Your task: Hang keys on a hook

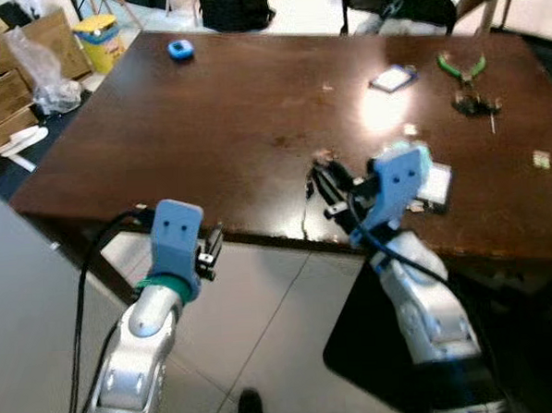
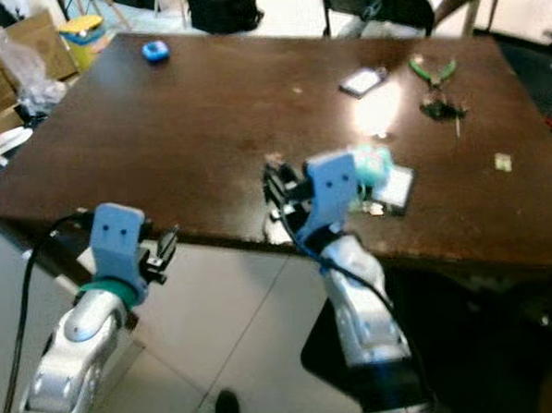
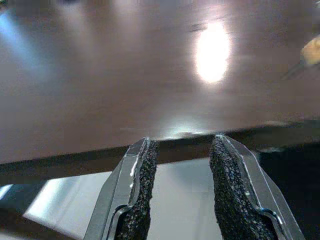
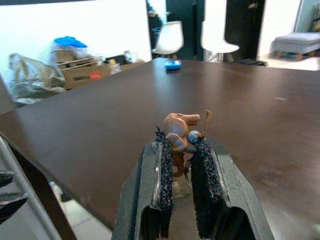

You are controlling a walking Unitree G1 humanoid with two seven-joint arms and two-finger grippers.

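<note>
Right gripper (image 4: 181, 150) up over the near edge of the dark wooden table (image 1: 216, 126), jaws pinched tight on a small brown figurine keychain (image 4: 178, 134). Figurine poking out above the black pads (image 4: 201, 170), a thin cord and a bluish bead just beside it, pads nearly meeting around it. From the head camera, same gripper (image 1: 329, 187) well above the tabletop at the front edge, dark strands dangling beneath the fingers; whether actual keys hang there, cannot tell.

Left gripper (image 3: 181, 192) a little above and just in front of the table edge, jaws parted a moderate way, nothing between them, nothing touched. Rough black pads (image 3: 141, 195) framing the table's front lip and pale floor beyond. In the head view, left gripper (image 1: 212, 249) off the table's near-left corner, well apart from the right one.

Farther back on the table: a small blue object (image 1: 181, 50) near the far-left corner, green-handled pliers (image 1: 461, 65) at the far right with a dark metal clump (image 1: 474, 105) just beside them, a flat card-like item (image 1: 393, 77) near a bright reflection. Another flat dark-edged card (image 1: 434, 185) right behind the right wrist. Cardboard boxes (image 1: 19, 67) and a plastic bag (image 1: 45, 75) on the floor to the left.
</note>
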